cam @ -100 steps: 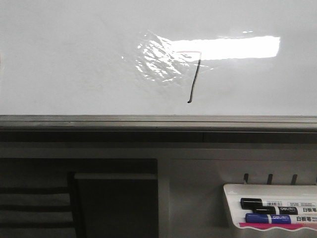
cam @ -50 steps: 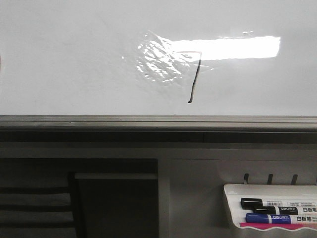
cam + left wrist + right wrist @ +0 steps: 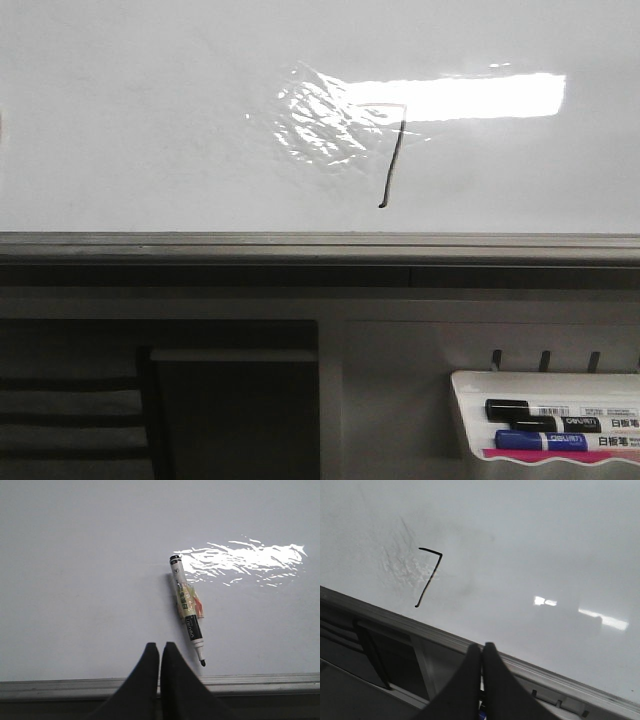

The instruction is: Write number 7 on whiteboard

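Front view shows no arm at all, only the 7 (image 3: 393, 155) finished on the whiteboard (image 3: 150, 120) beside the glare, with spare markers racked in a tray (image 3: 465, 400) below the rail, so the job looks done. Left wrist view has the left gripper (image 3: 159, 647) pressed together and empty, pulled back off the board, a marker (image 3: 187, 610) stuck to the board just beside its tips, seemingly parked there. Right wrist view has the right gripper (image 3: 482, 647) likewise pinched closed on nothing, tilted, the 7 (image 3: 429, 575) well off ahead of it.
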Controlling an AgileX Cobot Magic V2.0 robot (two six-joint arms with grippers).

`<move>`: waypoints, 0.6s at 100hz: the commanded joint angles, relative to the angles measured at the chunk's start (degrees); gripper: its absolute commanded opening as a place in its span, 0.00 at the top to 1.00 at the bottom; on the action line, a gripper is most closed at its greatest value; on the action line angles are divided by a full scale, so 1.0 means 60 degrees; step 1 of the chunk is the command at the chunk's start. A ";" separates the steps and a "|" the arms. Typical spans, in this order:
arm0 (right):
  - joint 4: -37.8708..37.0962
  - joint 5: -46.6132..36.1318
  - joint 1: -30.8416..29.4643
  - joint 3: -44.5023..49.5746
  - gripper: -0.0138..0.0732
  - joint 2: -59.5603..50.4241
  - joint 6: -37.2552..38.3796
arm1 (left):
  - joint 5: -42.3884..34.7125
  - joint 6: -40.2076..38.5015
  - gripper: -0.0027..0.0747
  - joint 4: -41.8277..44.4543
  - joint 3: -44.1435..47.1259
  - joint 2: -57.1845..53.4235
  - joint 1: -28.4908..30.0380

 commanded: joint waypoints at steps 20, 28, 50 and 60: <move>-0.0103 -0.0717 -0.0066 -0.0221 0.92 0.0040 -0.0015 | -0.0685 -0.0091 0.99 0.0007 0.0321 -0.0294 0.0010; -0.0103 -0.0717 -0.0066 -0.0221 0.92 0.0040 -0.0015 | -0.0685 -0.0091 0.99 0.0007 0.0321 -0.0294 0.0010; -0.0103 -0.0717 -0.0066 -0.0221 0.92 0.0040 -0.0015 | -0.0685 -0.0091 0.99 0.0007 0.0321 -0.0294 0.0010; -0.0141 -0.0716 -0.0161 -0.0043 0.92 -0.0343 -0.0015 | -0.0685 -0.0091 0.99 0.0007 0.0321 -0.0294 0.0010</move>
